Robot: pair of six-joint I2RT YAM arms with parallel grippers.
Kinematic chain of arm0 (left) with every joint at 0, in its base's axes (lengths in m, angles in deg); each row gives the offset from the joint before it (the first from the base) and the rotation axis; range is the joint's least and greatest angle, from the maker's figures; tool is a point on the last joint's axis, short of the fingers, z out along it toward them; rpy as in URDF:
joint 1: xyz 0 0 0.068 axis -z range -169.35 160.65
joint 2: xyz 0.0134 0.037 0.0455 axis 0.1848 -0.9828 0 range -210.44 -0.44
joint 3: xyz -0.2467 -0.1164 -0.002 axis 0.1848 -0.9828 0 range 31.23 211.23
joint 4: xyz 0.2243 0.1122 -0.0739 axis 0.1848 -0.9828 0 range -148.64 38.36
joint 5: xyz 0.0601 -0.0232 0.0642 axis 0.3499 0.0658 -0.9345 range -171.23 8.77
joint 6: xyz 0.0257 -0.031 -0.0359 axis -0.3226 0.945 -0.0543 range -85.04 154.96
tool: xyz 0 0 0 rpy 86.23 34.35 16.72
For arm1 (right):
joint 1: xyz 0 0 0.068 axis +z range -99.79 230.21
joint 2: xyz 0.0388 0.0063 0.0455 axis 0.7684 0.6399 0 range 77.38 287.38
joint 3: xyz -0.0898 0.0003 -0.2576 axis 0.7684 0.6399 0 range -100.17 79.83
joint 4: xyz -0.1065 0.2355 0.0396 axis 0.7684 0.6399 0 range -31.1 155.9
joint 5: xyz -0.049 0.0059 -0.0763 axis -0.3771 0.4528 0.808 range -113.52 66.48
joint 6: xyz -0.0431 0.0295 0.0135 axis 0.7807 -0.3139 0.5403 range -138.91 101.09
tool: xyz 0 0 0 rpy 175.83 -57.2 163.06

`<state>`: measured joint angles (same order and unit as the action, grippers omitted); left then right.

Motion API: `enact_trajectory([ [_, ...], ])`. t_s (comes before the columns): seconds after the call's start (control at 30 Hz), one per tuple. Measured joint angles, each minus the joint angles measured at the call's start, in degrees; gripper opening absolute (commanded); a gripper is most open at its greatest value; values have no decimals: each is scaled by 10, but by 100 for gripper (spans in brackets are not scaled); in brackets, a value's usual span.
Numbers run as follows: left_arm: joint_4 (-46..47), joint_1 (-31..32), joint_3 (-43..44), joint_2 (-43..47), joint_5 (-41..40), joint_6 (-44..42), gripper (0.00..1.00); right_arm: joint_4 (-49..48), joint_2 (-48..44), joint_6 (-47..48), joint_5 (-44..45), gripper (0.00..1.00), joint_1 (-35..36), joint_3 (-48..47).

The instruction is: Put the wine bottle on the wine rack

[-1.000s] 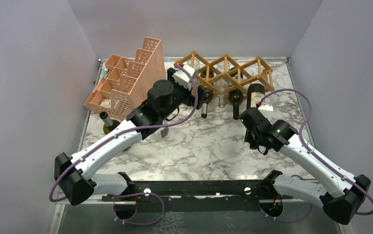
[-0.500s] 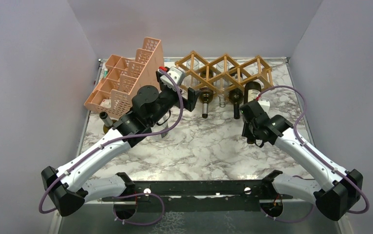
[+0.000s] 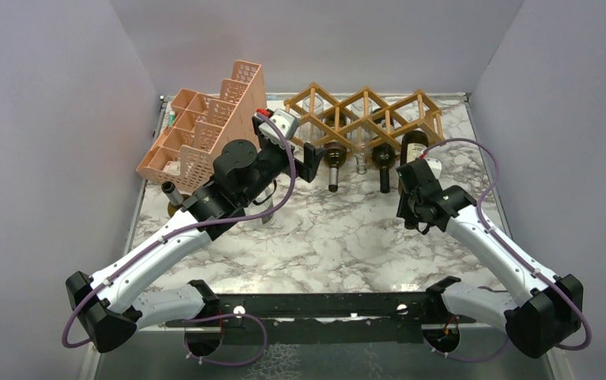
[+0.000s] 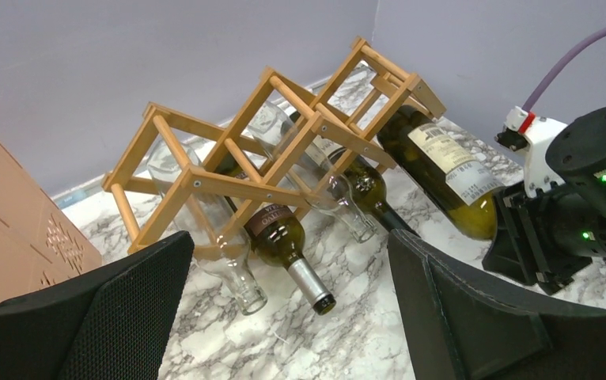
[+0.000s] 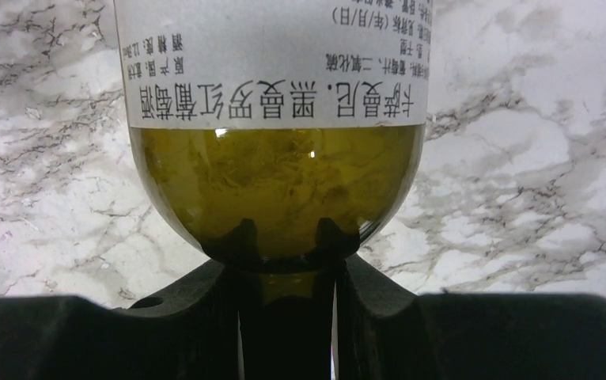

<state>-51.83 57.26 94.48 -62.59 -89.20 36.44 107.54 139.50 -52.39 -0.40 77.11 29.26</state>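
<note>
Since a second ago the left arm has drawn back from the wine rack [image 3: 367, 109] toward the pink organizer [image 3: 205, 131], while the right arm has pushed forward, taking the wine bottle [image 3: 414, 146] closer to the rack's right end. On the marble surface [image 3: 339, 229] the rack stands against the back wall, and the organizer leans just beside it on the left. Two dark bottles [image 4: 284, 237] and some clear glass ones already lie in the rack's lower openings, necks pointing toward the arms. The wine bottle lies tilted with its far end just in front of the rightmost opening, label up, and its shoulder and neck stick out toward the right arm. The right tool [image 5: 284, 265] is clamped on the neck just below the shoulder, one finger on each side. The left tool [image 4: 284, 317] hangs in front of the rack's left half, its fingers [image 4: 94, 317] wide apart with nothing between them.
</note>
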Motion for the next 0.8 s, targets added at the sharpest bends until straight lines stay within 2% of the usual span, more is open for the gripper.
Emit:
enact_trajectory([
  [0.33,-46,0,43,18,36,56,99,-88,18,100,-35,1,-65,5],
  [0.57,-56,0,36,59,39,60,99,-125,66,177,-97,1,-131,-15],
  [0.8,-65,0,34,74,39,49,99,-144,108,215,-123,1,-164,-42],
])
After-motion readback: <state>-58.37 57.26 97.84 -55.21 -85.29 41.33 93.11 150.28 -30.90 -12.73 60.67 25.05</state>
